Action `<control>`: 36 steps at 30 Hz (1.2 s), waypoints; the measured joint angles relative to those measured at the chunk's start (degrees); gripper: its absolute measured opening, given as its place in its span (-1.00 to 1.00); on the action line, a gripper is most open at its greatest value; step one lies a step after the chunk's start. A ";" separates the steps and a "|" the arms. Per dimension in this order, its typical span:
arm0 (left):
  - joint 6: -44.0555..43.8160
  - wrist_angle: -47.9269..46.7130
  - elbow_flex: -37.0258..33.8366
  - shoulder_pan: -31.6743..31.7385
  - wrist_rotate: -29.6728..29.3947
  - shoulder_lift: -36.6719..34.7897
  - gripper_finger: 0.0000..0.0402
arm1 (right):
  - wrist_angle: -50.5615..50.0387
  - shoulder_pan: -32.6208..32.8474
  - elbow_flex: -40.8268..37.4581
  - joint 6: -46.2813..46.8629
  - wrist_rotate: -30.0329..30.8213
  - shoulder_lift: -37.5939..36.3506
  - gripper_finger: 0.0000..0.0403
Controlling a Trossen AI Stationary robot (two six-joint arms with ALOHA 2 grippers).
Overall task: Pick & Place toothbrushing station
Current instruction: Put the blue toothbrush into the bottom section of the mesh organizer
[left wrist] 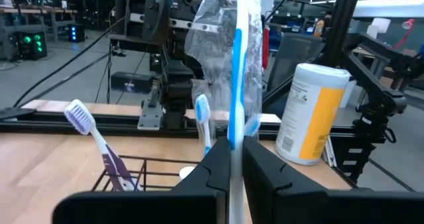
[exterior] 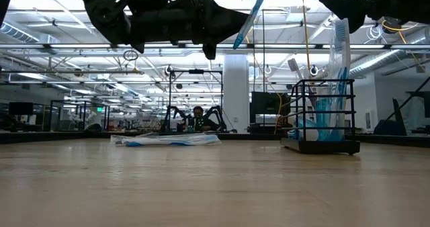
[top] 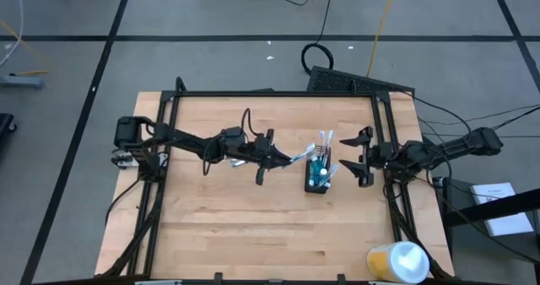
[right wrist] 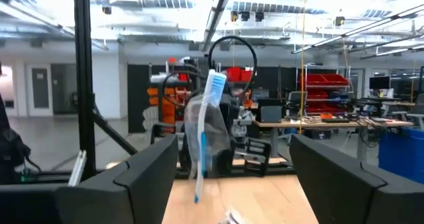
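A: Where is the left gripper [top: 283,158] at this moment?

B: It is above the middle of the tabletop [top: 245,226], raised off the wood. Its jaws are pinched tight on a wrapped toothbrush [left wrist: 235,71], blue and white inside a clear plastic sleeve. From the left wrist view the brush runs straight up between the two dark fingers [left wrist: 209,174].

A: And the cup?

B: The black wire-mesh cup [top: 319,177] stands upright on the table, right of centre, nearer the right edge than the left. It lies between the two grippers. Several toothbrushes [top: 324,146] already stand in it, heads up, leaning a little toward the far edge. In the low view the cup [exterior: 321,116] rests flat on the wood and the held brush [exterior: 250,15] hangs high in the air, left of it.

A: What about the right gripper [top: 364,157]?

B: It sits just beside the cup, on the side toward the right edge, with its fingers spread wide and nothing between them. In the right wrist view the wrapped brush [right wrist: 207,128] shows in the gap between them, farther off.

A: Anything else on the table?

B: A yellow-and-white roll [top: 396,261] lies near the front right corner, well apart from the cup. In the low view, a flat plastic-wrapped bundle [exterior: 166,139] lies toward the far edge.
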 joint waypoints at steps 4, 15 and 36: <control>1.08 0.35 0.00 0.09 -0.04 0.00 -0.93 | 1.02 0.01 3.24 1.70 -0.12 6.69 0.40; 2.42 0.39 0.00 0.48 -1.62 0.00 -0.92 | 1.09 -0.03 14.14 4.13 -0.22 25.23 0.40; 4.91 3.44 0.02 1.07 -4.52 -0.02 -0.92 | 8.84 -7.54 21.00 9.02 -3.29 43.24 0.03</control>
